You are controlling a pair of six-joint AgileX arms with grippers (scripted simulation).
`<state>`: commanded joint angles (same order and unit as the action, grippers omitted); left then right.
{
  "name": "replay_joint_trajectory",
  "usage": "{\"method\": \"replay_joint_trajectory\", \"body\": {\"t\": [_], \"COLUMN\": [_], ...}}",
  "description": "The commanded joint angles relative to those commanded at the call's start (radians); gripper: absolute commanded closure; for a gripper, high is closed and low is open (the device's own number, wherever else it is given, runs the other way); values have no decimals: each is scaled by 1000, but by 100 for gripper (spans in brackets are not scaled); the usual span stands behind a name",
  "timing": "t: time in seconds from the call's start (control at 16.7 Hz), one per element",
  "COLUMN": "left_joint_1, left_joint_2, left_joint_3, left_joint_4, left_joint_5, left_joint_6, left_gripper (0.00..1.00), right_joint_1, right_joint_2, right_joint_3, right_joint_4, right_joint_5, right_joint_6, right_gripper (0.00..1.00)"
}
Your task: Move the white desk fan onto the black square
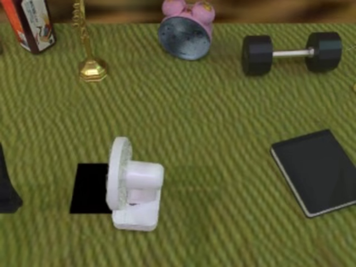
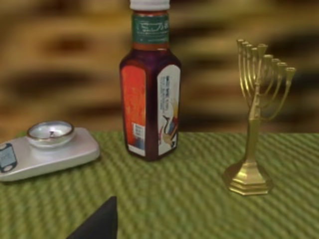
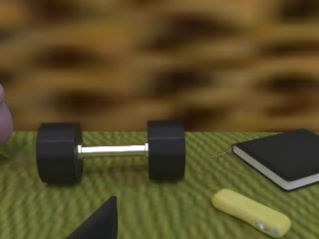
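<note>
The white desk fan stands upright near the table's front left. Its round grilled head faces left and overlaps the right edge of the black square in the top view. Its rectangular base rests just to the right of that flat patch. My left arm shows as a dark shape at the table's left edge, apart from the square and the fan. Only a dark tip of the left gripper and of the right gripper shows in each wrist view, with nothing held in sight. The right arm is outside the top view.
Along the back stand a sauce bottle, a gold menorah, a pink alarm clock and a dumbbell. A dark tablet lies at the right. A kitchen scale, a yellow bar and a black book show in wrist views.
</note>
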<state>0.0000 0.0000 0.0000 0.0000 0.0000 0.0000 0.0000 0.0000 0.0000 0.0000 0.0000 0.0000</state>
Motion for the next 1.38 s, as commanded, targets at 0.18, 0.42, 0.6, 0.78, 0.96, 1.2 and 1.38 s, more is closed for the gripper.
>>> {"method": "replay_joint_trajectory", "body": {"t": [0.18,0.42,0.6,0.78,0.96,1.2,1.38], "left_joint_1": [-5,-66,-141,-231,-327,-446,-519], "left_joint_2": [11,159,377,659,966,1353,1586], "left_joint_3": [10,150,351,607,882,1229,1441], "left_joint_4": [-10,-153,-338,-555,-777,-1057,-1232], "left_joint_5": [0,-3,-9,-15,-20,-26,-30], "left_joint_6": [-3,-51,-116,-198,-285,-394,-460], "left_gripper": [0,0,0,0,0,0,0], "right_joint_1": [0,0,0,0,0,0,0], "right_joint_2": [0,0,0,0,0,0,0], "right_joint_3": [0,0,0,0,0,0,0], "right_joint_4": [0,0,0,0,0,0,0], "right_joint_5": [0,0,0,0,0,0,0], "right_joint_6": [0,0,0,0,0,0,0], "right_gripper": [0,0,0,0,0,0,0]}}
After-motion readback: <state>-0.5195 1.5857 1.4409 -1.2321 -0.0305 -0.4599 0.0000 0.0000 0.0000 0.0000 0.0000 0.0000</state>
